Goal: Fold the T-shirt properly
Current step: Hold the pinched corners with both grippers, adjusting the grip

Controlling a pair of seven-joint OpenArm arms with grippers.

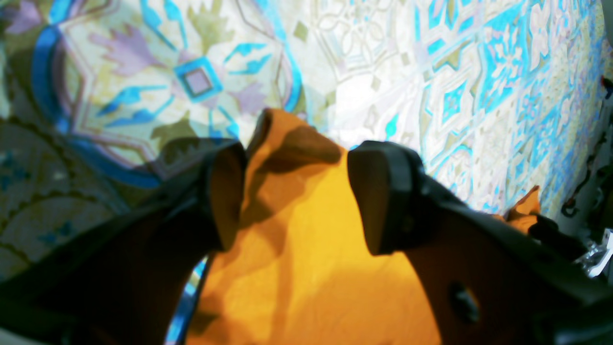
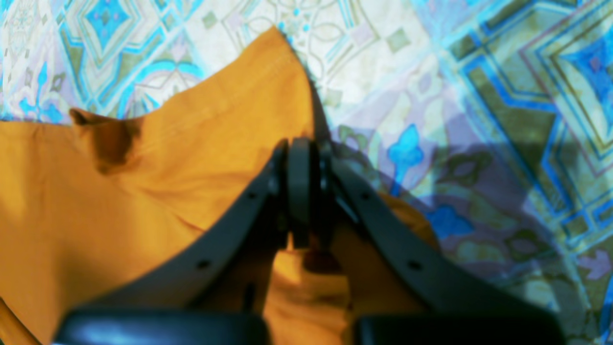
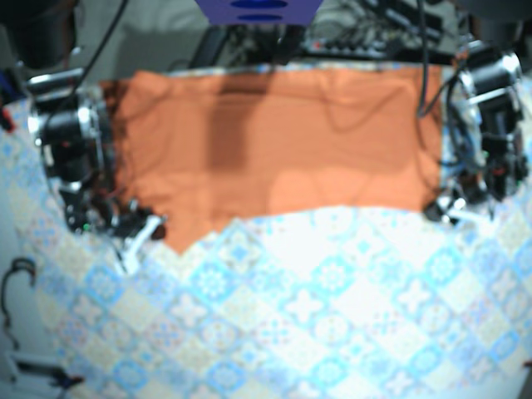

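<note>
Right wrist view shows right end effector (image 2: 304,158) seemingly clamping orange T-shirt (image 2: 143,191).

Shirt (image 3: 274,150): you see it spread flat along the tablecloth's (image 3: 332,316) far edge.
Arms: your right arm (image 3: 75,154) and left arm (image 3: 490,141) flank it.

Left tool (image 1: 297,191): black, two broad rounded fingers (image 1: 383,196), one with a screw hole.
Right tool (image 2: 302,163): dark grey, slim fingers (image 2: 239,225) dotted with small screw holes.
Arms: black and silver housings, black cables (image 3: 428,58).
</note>
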